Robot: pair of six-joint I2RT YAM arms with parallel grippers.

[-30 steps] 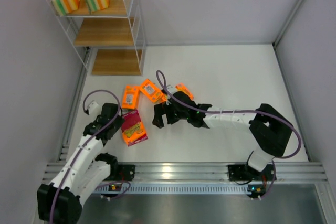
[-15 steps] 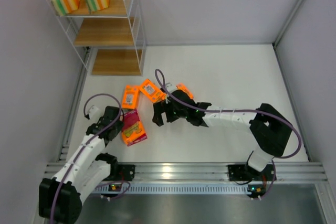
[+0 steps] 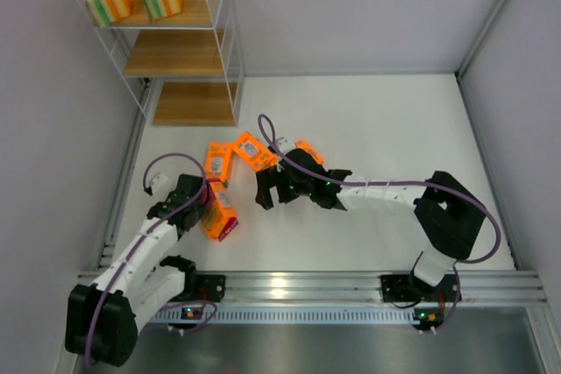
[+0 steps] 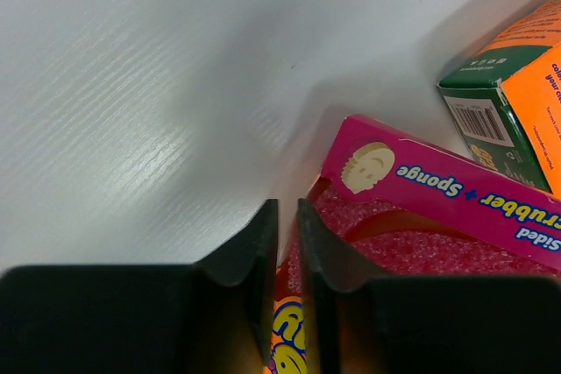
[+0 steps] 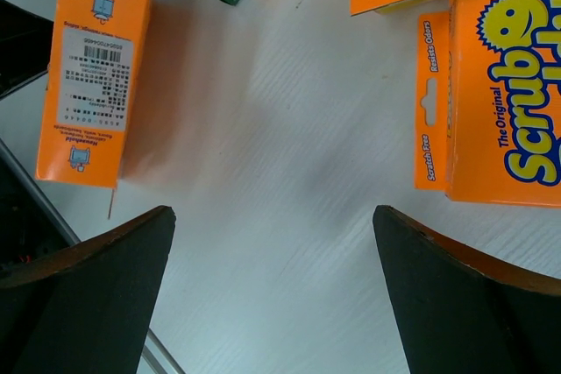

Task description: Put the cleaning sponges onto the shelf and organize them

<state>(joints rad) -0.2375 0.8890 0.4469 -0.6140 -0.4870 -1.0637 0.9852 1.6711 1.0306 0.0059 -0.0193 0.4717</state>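
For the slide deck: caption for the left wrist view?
Left claw closed on the edge of a magenta-and-orange cardboard sponge pack, white table behind.

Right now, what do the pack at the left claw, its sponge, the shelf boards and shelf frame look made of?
The pack: printed cardboard, slightly glossy pink face, folded box edge showing.
Its sponge: coarse, porous red foam, grainy through the cutout.
The shelf boards: light wood or wood-look laminate, matte; grain too small to tell.
The shelf frame: thin white wire, probably coated metal.
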